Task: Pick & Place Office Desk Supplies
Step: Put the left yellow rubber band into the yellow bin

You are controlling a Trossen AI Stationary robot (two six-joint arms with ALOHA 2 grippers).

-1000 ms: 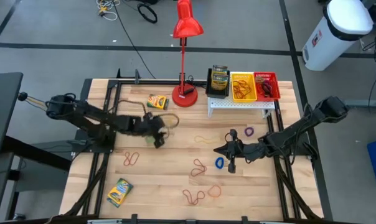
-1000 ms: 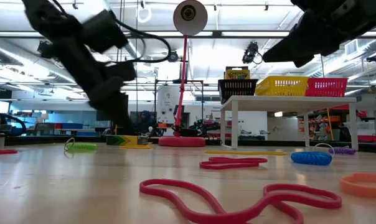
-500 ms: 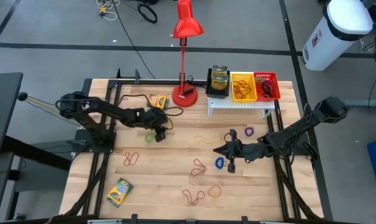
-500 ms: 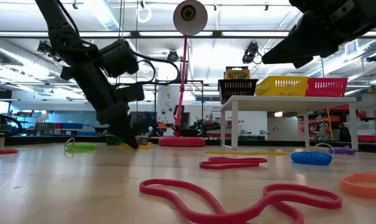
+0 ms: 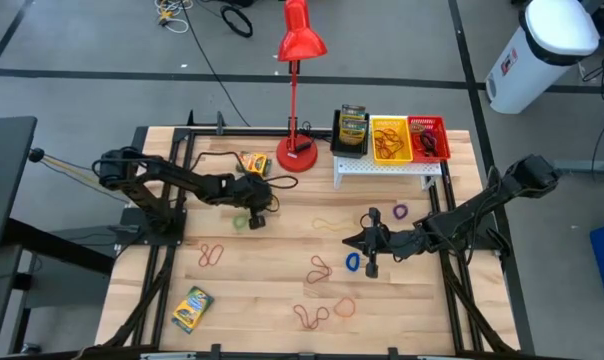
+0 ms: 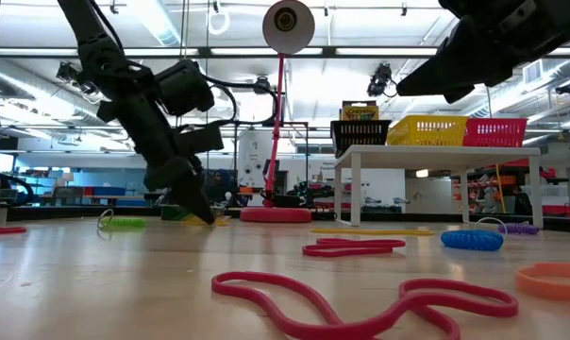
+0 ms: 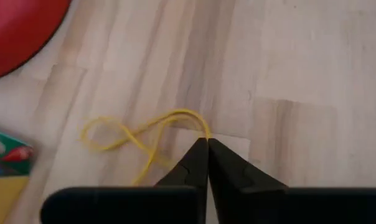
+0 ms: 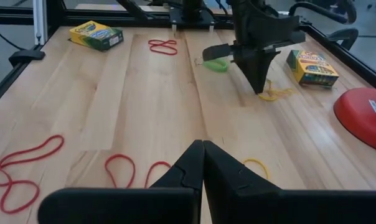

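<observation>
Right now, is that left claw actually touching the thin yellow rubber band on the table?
Touching. The left wrist view shows the left gripper with its jaws shut, their tips meeting right on the yellow rubber band where its loop passes between them.

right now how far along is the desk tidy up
Done: the yellow bin and red bin already hold bands, and the black bin a crayon box.
In hand: the left claw is shut on a yellow rubber band.
Left: two crayon boxes and the other loose bands. The right claw waits shut.
</observation>
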